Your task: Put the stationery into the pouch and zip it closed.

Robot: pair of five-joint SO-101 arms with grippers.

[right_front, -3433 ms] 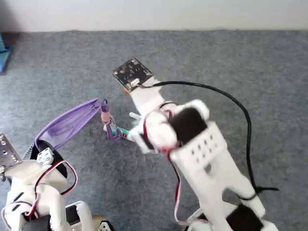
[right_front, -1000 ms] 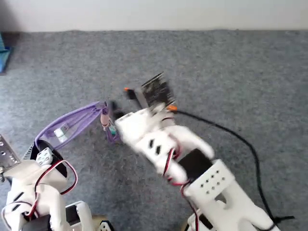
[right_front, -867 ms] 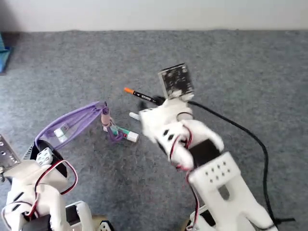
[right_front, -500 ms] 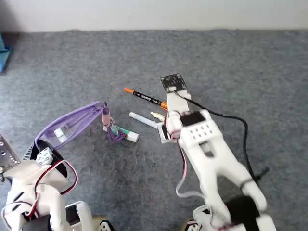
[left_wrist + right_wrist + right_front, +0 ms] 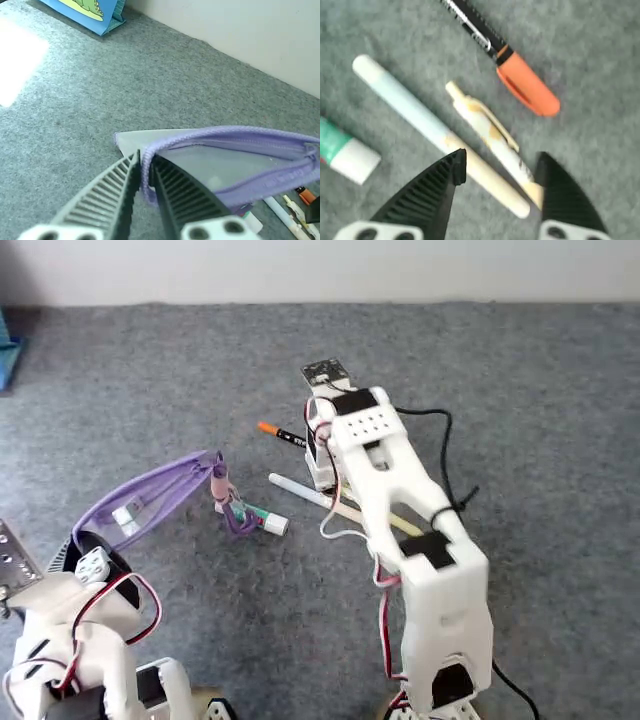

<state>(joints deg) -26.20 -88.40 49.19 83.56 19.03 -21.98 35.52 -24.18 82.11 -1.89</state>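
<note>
Left claw clamps the edge of the unzipped purple pouch, which hangs above the table. Right claw gapes wide, empty, over the cream pen, beside the blue pen and orange marker.

Lilac zip and trim on a see-through pouch. Black marker with orange cap. Pale blue pen fading to cream. Tan blotches on the cream pen. Green glue stick with white cap. Mottled grey carpet. White arm with black and red wires. Blue item with a green dinosaur picture
</note>
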